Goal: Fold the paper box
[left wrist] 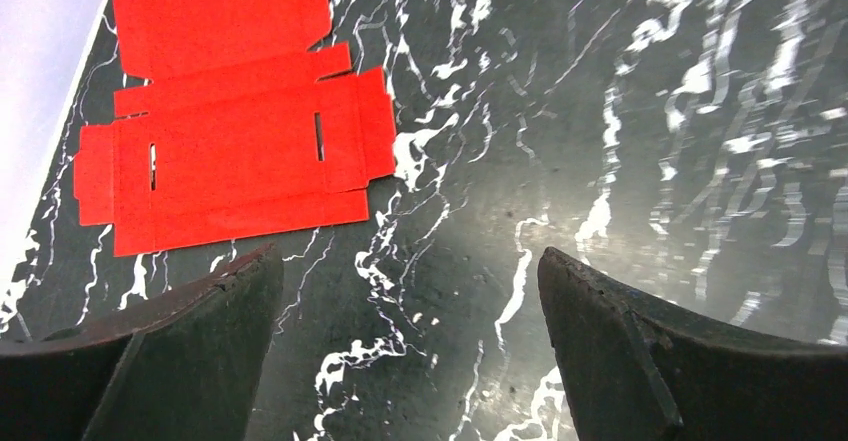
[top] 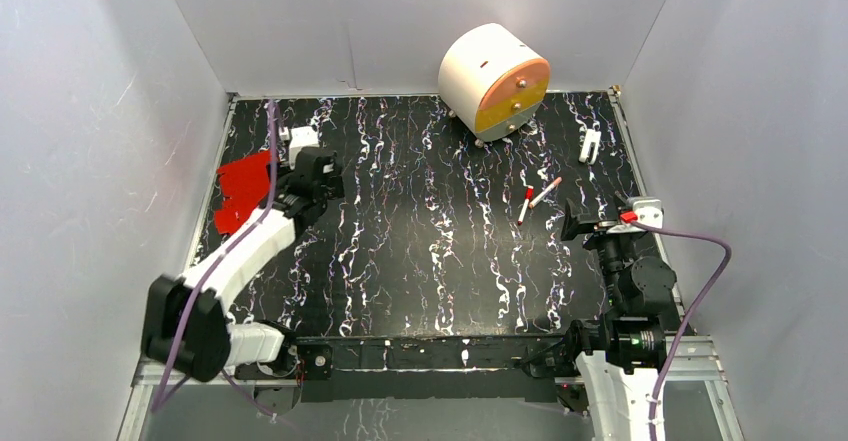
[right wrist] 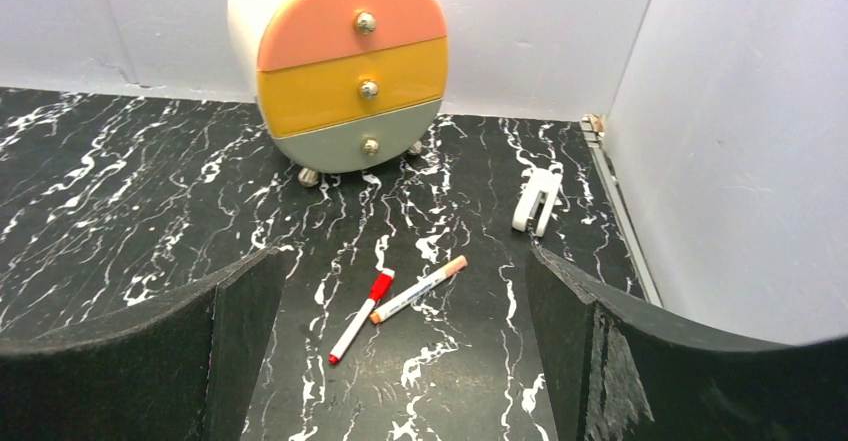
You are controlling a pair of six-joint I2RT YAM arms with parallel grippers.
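Red creased card paper box (left wrist: 230, 131) flat, unfolded | left gripper (left wrist: 408, 254) spread wide, empty, just beside box | right gripper (right wrist: 405, 253) spread wide, empty

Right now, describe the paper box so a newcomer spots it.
Go to the black marbled table's left edge, beside the left hand. The paper box lies there unfolded: a flat bright red card with flaps and slots, the only red sheet.

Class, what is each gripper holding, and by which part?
Nothing. The left gripper is open, apart from the flat paper box; the right gripper is open and empty too.
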